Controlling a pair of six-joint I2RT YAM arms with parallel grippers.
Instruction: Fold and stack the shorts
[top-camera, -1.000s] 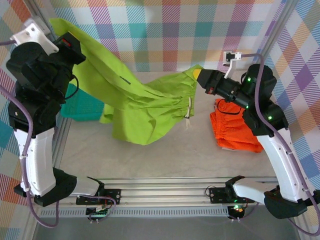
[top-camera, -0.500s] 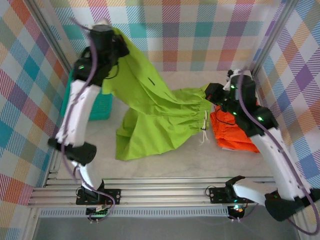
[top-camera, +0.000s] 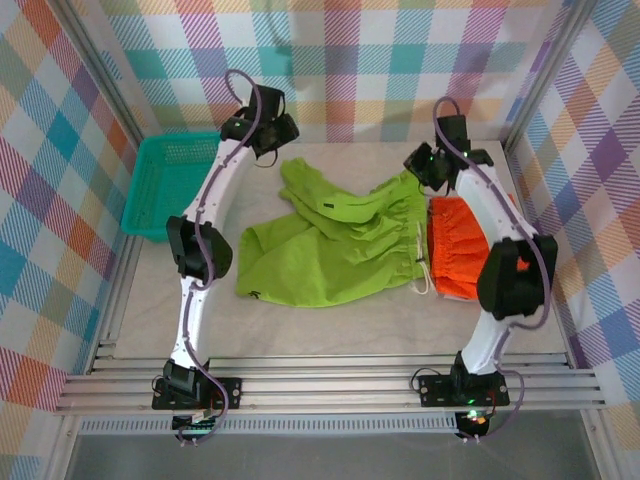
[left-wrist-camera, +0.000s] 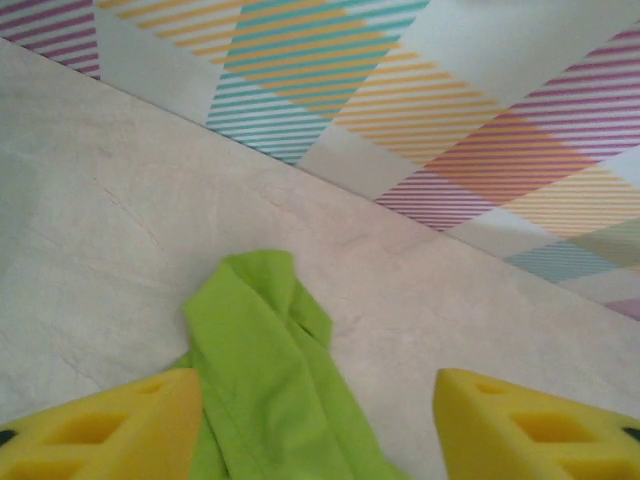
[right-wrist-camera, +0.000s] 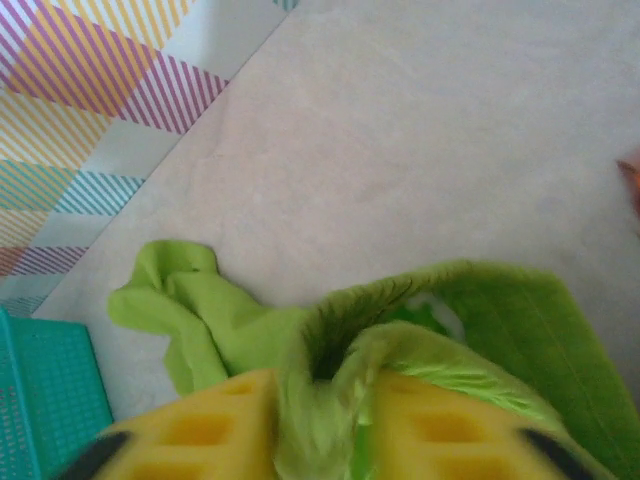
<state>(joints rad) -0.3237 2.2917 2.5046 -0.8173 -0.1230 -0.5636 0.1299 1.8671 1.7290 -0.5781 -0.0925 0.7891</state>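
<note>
Lime shorts (top-camera: 330, 250) — soft, matt cloth

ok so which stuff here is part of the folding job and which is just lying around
for the job: lime green shorts, orange shorts
just lying about: teal mesh basket

The top external camera looks steeply down from high over the near edge, taking in the whole worktop (top-camera: 340, 325) up to the plaid back wall (top-camera: 380, 70). The left wrist camera sits low and close, facing that wall past the left gripper (left-wrist-camera: 315, 385). The right wrist camera hangs close over the right gripper (right-wrist-camera: 330, 400), facing towards the teal basket (right-wrist-camera: 45, 400). All three views share the lime green shorts (top-camera: 330, 250).
</note>
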